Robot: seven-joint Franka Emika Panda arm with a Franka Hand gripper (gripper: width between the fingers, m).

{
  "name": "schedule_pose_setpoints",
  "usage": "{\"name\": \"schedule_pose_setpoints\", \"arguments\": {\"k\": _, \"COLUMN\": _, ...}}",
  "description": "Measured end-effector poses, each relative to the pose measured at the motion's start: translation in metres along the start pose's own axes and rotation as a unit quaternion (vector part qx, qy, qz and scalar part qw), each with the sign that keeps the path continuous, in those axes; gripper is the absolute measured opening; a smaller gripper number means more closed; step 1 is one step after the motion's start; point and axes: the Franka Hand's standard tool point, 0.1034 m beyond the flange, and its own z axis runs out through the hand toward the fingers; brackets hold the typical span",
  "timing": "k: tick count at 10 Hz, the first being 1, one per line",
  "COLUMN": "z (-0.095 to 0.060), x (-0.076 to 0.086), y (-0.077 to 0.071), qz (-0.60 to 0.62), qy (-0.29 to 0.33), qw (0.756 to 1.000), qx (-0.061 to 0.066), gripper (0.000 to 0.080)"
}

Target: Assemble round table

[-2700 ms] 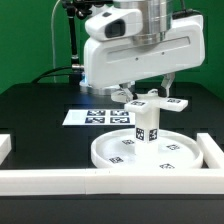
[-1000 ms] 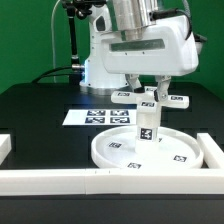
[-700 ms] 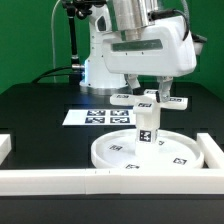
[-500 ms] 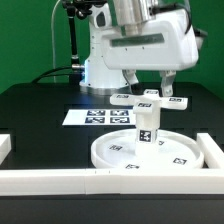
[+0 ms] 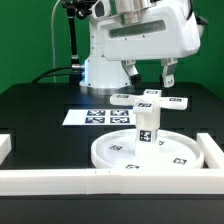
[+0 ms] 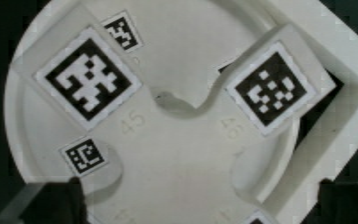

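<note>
Round table: disc [image 5: 140,152] lies rim-up inside the border rails [image 5: 60,178], which likely brace it.
Leg [image 5: 147,126]: upright at disc centre.
Cross base [image 5: 150,101]: seated on leg top.
Claw [image 5: 147,73]: above, fingers wide, empty.
Marker board [image 5: 98,117]: behind.

The hand [image 5: 146,72] hangs open above the base [image 5: 152,101], clear of it; the leg [image 5: 146,125] stands upright on the disc [image 5: 150,151].
</note>
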Motion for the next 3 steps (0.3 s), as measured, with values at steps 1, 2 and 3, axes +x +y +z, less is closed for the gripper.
{"name": "schedule_pose_setpoints", "arguments": {"k": 1, "z": 0.0001, "x": -0.0001, "y": 0.0, "qz": 0.0, "qy": 0.0, "qw": 1.0, "qx": 0.0, "gripper": 0.0649}}
{"name": "schedule_pose_setpoints", "arguments": {"k": 2, "z": 0.0002, "x": -0.0001, "y": 0.0, "qz": 0.0, "qy": 0.0, "qw": 1.0, "qx": 0.0, "gripper": 0.0649}}
{"name": "schedule_pose_setpoints", "arguments": {"k": 3, "z": 0.0003, "x": -0.0002, "y": 0.0, "qz": 0.0, "qy": 0.0, "qw": 1.0, "qx": 0.0, "gripper": 0.0649}}
